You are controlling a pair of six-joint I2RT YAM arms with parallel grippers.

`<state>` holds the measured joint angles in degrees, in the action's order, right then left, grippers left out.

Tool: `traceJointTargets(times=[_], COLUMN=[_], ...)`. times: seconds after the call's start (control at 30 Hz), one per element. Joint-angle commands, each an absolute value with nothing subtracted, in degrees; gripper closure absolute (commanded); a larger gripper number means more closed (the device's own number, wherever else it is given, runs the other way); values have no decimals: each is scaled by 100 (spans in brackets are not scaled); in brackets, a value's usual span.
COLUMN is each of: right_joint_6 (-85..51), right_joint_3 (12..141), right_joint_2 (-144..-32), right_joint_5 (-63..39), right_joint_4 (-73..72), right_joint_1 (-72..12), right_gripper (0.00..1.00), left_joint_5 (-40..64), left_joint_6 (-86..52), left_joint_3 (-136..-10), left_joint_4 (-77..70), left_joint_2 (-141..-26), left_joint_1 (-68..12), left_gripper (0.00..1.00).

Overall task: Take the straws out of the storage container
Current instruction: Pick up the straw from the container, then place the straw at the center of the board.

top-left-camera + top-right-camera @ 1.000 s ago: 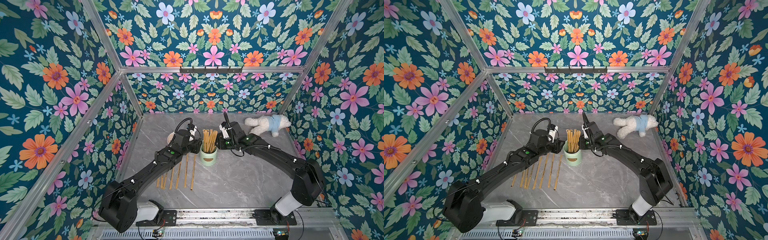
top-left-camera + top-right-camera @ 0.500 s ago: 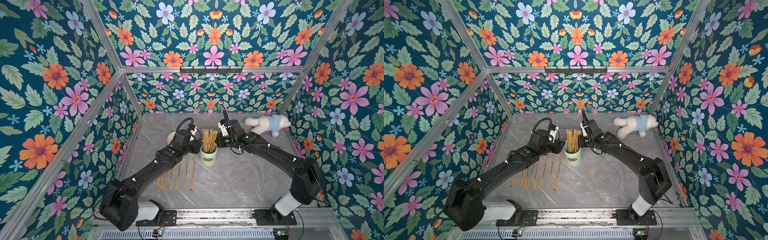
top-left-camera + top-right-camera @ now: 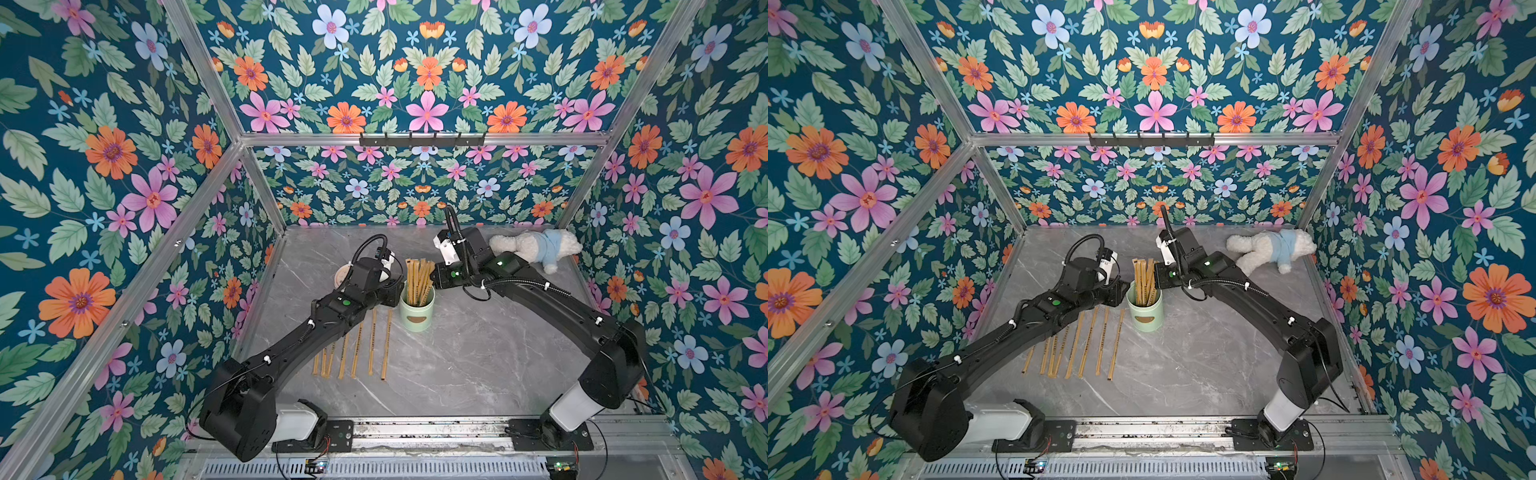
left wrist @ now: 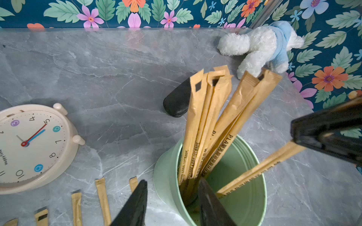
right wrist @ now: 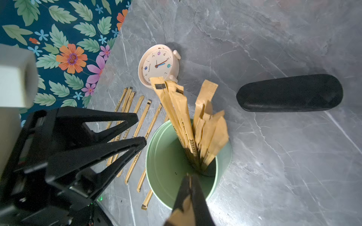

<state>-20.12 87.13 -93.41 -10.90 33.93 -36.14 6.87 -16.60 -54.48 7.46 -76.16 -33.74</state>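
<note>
Jaws of my right gripper (image 5: 189, 177) are clenched on one paper-wrapped straw (image 4: 258, 170), which leans out over the rim of the mint-green canister (image 3: 417, 316), its lower end inside. My left gripper (image 4: 173, 182) stands parted beside that rim, both fingers outside, pinching nothing. A bunch of straws (image 5: 176, 111) stands in the canister, mid-table (image 3: 478, 365). A row of laid-out straws (image 3: 353, 349) lies at its seven o'clock in both top views. I judge this the extraction step, roughly halfway through. Next calls for a straight lift until the straw clears the rim, then a carry to the row.
</note>
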Motion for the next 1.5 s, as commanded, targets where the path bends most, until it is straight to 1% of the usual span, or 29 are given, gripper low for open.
traceJointTargets(times=[0.0,0.23,0.43,0.6,0.73,0.97,1.07,1.17,1.23,1.37,1.47], right_joint_6=[-1770,-1489,-1223,-967,-794,-624,-645,-773,-810,-791,-721], right_joint_3=[8987,9760,10667,11635,12127,11769,11394,11075,10892,10868,11114], right_joint_2=[-9349,-9348,-9298,-9347,-9391,-9363,-9439,-9896,-10201,-11040,-11780], right_joint_5=[-1263,-1444,-1671,-1849,-1818,-1515,-1561,-1816,-1773,-1637,-1596], right_joint_4=[3899,4641,5482,6597,7474,8105,8209,8331,8344,8493,8656], right_joint_1=[-3613,-3620,-3621,-3620,-3618,-3558,-3330,-2824,-2575,-2396,-2347], right_gripper=[94,94,93,93,93,93,92,91,91,90,90], left_joint_5=[607,564,537,510,483,461,431,414,413,372,326], left_joint_6=[-1610,-1605,-1593,-1594,-1586,-1582,-1561,-1548,-1541,-1530,-1520], left_joint_3=[-5491,-5527,-5539,-5563,-5568,-5610,-5618,-5642,-5660,-5682,-5689], left_joint_4=[764,809,844,870,888,940,958,980,993,1037,1072], left_joint_2=[-7585,-7580,-7604,-7628,-7633,-7688,-7678,-7694,-7723,-7747,-7733], left_joint_1=[-3375,-3380,-3392,-3407,-3417,-3432,-3440,-3451,-3461,-3480,-3505], left_gripper=[55,55,55,55,55,55,55,55,55,55,55])
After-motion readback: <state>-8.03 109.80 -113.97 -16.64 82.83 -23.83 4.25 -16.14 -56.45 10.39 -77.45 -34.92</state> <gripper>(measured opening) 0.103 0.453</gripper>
